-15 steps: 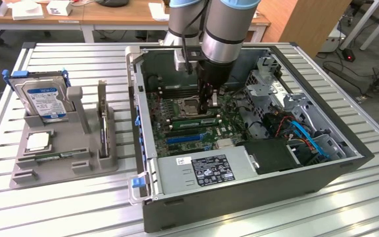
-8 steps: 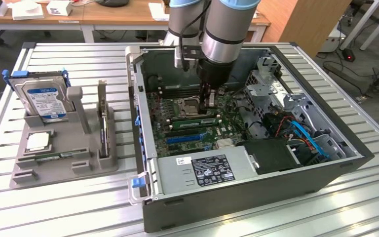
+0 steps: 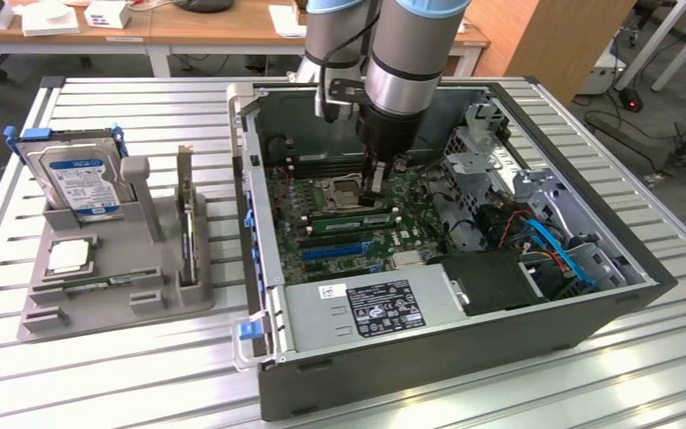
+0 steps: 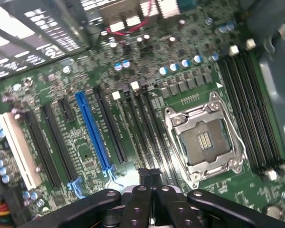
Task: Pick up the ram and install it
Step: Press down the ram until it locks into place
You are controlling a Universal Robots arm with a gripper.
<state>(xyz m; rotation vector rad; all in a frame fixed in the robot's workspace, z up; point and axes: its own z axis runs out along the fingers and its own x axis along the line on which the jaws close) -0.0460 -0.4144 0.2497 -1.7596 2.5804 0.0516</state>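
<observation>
**Exterior view.** You see the arm reaching down into the open computer case (image 3: 439, 357), which lies on its side on the slatted tabletop (image 3: 104, 375). The CPU socket (image 3: 340, 190) on the motherboard serves as the landmark. The pincer (image 3: 375, 174) hangs just beside the socket, toward the exterior view's right of it. Its jaws are closed on nothing. Well apart from the socket, outside the case toward the exterior view's left, a grey holder tray (image 3: 117, 295) carries an upright hard drive (image 3: 79, 179) and an upright card (image 3: 185, 214).

**Wrist view.** You look down past the pincer (image 4: 149, 183) onto the motherboard. Its black fingers (image 4: 137, 204) are pressed together, with nothing between them. They lie above the bank of dark memory slots (image 4: 145, 123) just beside the CPU socket (image 4: 204, 140). A second bank of slots (image 4: 251, 109) flanks the socket's opposite side. Farther from the socket, beyond the near bank, run a blue expansion slot (image 4: 92, 128) and a white one (image 4: 19, 149).
</observation>
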